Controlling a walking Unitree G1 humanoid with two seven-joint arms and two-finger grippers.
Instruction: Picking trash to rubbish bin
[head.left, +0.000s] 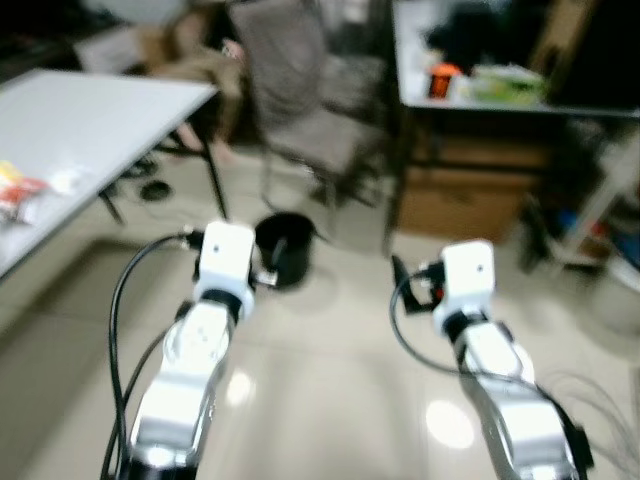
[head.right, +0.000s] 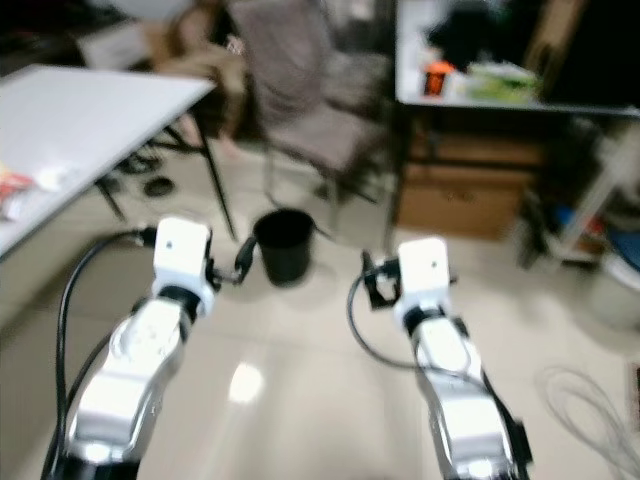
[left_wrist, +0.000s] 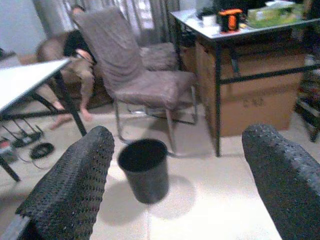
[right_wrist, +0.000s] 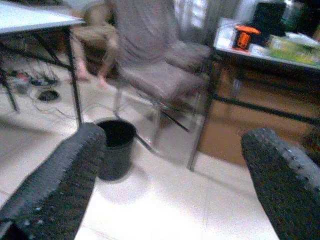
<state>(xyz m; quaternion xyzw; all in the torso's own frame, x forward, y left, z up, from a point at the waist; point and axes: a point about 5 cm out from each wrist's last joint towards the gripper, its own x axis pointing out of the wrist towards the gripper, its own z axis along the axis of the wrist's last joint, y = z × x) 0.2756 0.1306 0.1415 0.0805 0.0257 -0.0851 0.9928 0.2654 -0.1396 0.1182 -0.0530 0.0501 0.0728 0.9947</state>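
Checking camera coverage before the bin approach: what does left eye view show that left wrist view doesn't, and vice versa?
Left eye view alone: both silver arms, and the trash lying on the white table at the robot's left.

Left wrist view alone: the left gripper with jaws wide open, nothing between them; the empty inside of the black bin; cables on the floor under the white table.

Both: the black bin on the tiled floor, the grey chair behind it, and the cluttered desk carrying an orange object.
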